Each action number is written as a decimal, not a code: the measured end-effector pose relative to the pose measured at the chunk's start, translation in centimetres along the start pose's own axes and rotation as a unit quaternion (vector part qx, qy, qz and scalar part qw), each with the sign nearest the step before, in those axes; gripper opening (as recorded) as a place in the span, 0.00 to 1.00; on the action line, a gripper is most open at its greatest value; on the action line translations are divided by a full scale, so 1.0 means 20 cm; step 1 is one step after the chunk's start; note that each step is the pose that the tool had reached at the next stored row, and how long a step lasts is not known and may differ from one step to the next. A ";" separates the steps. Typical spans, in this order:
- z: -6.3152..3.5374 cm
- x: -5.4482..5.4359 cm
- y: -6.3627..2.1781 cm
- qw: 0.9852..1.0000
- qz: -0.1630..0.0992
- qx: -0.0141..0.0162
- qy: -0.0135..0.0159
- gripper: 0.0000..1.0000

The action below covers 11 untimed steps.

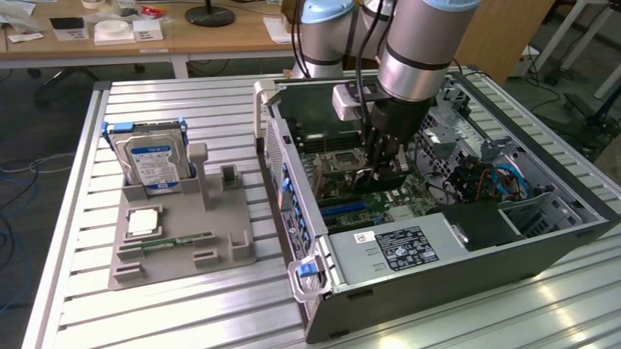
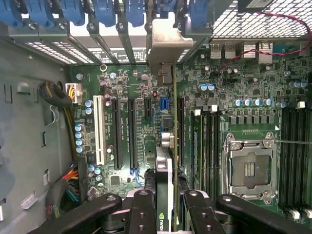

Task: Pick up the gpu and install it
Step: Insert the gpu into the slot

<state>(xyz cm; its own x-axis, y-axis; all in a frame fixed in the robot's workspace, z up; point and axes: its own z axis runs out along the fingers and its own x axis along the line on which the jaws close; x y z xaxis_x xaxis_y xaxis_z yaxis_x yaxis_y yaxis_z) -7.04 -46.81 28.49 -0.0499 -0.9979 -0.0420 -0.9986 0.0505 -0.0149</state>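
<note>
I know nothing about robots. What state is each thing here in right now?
Computer case: lying on its side, open.
Hand: shut on the graphics card.
Graphics card: held on edge inside the case.
Processor socket: empty.
Hard drive: standing upright in the grey holder.
Processor chip: lying flat on the holder.
Memory stick: standing on its long edge in the holder.

A slatted metal table [image 1: 174, 305] stood on a grey floor [image 1: 39, 123] (cables [image 1: 11, 171] trailed across it). Behind it ran a wooden desk [image 1: 223, 36] bearing a round black base [image 1: 209, 14].
</note>
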 end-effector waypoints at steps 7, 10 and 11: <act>0.034 0.00 0.010 1.000 0.000 0.000 0.000 0.27; 0.038 0.00 0.011 1.000 0.000 0.000 0.000 0.27; 0.038 0.00 0.011 1.000 0.000 0.000 0.000 0.27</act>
<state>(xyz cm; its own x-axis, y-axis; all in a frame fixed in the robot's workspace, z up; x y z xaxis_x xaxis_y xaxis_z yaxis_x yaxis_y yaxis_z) -7.26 -46.82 27.73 -0.0498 -0.9979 -0.0418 -0.9986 0.0504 -0.0147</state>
